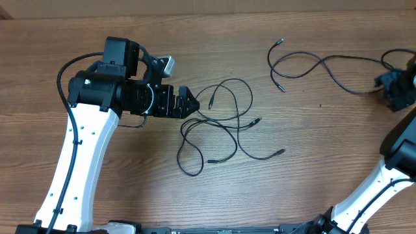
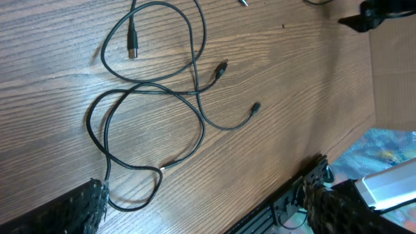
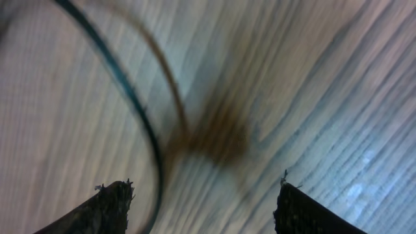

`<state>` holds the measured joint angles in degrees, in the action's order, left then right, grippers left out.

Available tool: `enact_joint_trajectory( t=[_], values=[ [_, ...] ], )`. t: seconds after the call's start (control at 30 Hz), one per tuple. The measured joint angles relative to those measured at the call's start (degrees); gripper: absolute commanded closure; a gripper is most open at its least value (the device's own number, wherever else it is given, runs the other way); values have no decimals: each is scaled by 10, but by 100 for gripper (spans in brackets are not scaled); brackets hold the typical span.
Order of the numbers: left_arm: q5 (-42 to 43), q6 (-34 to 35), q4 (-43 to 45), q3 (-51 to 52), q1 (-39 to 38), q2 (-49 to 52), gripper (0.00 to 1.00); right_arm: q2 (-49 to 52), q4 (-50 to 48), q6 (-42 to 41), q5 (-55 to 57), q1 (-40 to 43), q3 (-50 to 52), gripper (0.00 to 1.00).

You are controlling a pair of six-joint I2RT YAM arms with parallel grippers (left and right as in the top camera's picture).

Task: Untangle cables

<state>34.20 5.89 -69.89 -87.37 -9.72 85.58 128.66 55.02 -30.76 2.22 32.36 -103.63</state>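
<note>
Wood-grain table (image 1: pixel 312 162) carries everything, and the knot of cables (image 1: pixel 221 123) near its middle is the landmark: several thin black loops crossing one another, with small plug ends poking out on its far side, its right and its near side.

Just left of the knot, almost touching its outermost loop, sits the left end effector (image 1: pixel 194 103), spread wide and holding nothing. Well to the right of the knot and further back lies one separate cable (image 1: pixel 320 58), clear of the rest. It trails off to the right end effector (image 3: pixel 201 192), whose fingers stand apart over the wood. A blurred strand runs close by one finger but does not look pinched.

The risks, as I judge them:
- The loops cross right where the left end effector would close, so it could take two strands at once, and pulling would then cinch the knot rather than open it.
- These cords lie flat and thin, so fingers may scrape the table and miss.
- The strand beside the right finger could snag as that arm lifts, dragging the freed cable back toward the knot.
</note>
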Motion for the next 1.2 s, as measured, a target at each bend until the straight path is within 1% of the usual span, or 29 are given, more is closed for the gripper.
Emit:
enact_joint_trajectory(
  t=[0.1,0.17,0.23,0.27,0.3,0.43,0.53,0.6,0.67,0.7,0.73,0.77,0.8,0.83,0.87,1.0,1.2],
  values=[
    [0,0,-1,0,0,0,0,0,-39,2,-6,0,31,41],
    [0,0,-1,0,0,0,0,0,-60,6,-14,-1,43,57],
    [0,0,-1,0,0,0,0,0,-86,2,-21,-2,59,82],
    [0,0,-2,0,0,0,0,0,-94,5,-22,-3,63,92],
    [0,0,-1,0,0,0,0,0,-100,4,-24,-3,66,96],
    [0,0,-1,0,0,0,0,0,-143,6,-47,-6,67,96],
    [0,0,-1,0,0,0,0,0,-179,-4,-99,-6,59,96],
    [0,0,-1,0,0,0,0,2,-191,-20,-139,-6,36,96],
    [0,0,-2,0,0,0,1,5,-199,-37,-178,-6,-8,96],
    [0,0,-2,0,0,0,0,5,-199,-42,-191,-6,-33,89],
    [0,0,-3,0,0,0,0,5,-196,-47,-201,-6,-59,78],
    [0,0,-4,0,0,0,0,5,-191,-53,-209,-6,-92,61],
    [0,0,-5,0,0,0,0,4,-187,-55,-215,-6,-118,41],
    [0,0,-7,0,0,0,1,4,-184,-58,-218,-6,-145,9],
    [0,0,-8,0,0,0,0,3,-183,-60,-221,-6,-163,0],
    [0,0,-8,0,0,0,0,-5,-142,-49,-229,-6,-188,0],
    [0,0,-7,0,0,0,0,-5,-30,15,-227,-18,-181,0]
  ],
)
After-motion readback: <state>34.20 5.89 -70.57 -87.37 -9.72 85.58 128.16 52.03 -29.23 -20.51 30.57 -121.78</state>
